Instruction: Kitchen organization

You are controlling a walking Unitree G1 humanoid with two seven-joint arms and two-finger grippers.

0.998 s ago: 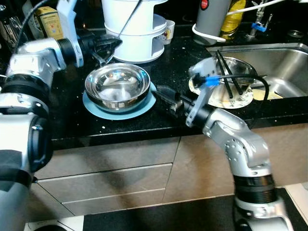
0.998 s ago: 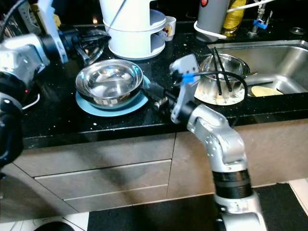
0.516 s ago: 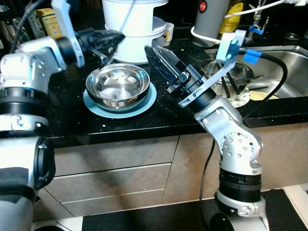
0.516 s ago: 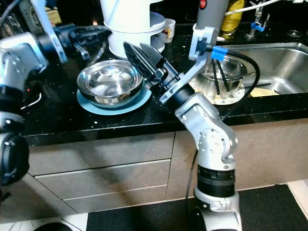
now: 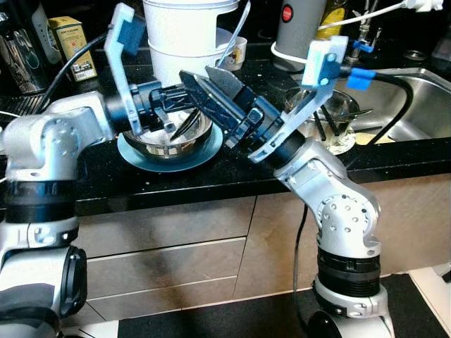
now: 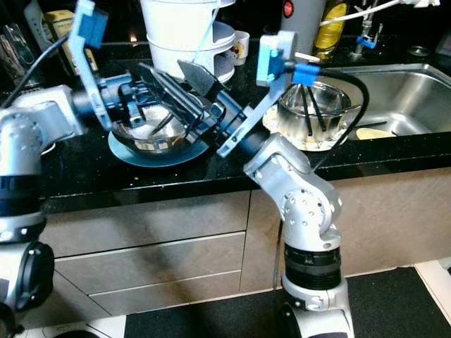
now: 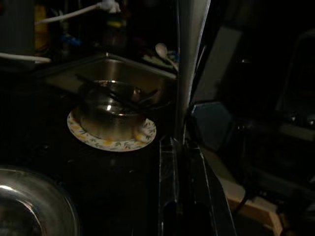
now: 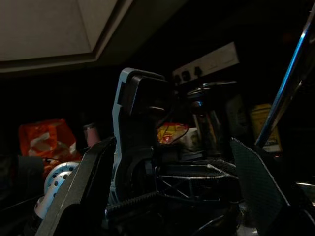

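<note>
From the left eye view you see the right gripper point(image 5: 204, 81) raised over the black counter point(image 5: 106, 179), its two black fingers spread apart and holding nothing; the left gripper point(image 5: 184, 121) is above the steel bowl point(image 5: 151, 144) on the blue plate point(image 5: 134, 156), holding a long metal utensil; the yellow box point(image 5: 72, 46) at the back carries print too small to read; in the right eye view a second steel bowl with black chopsticks point(image 6: 310, 105) sits beside the sink point(image 6: 394, 84); the left wrist view shows that bowl on a patterned plate point(image 7: 110, 140); the right wrist view is dark, with an orange packet point(image 8: 42, 140)
</note>
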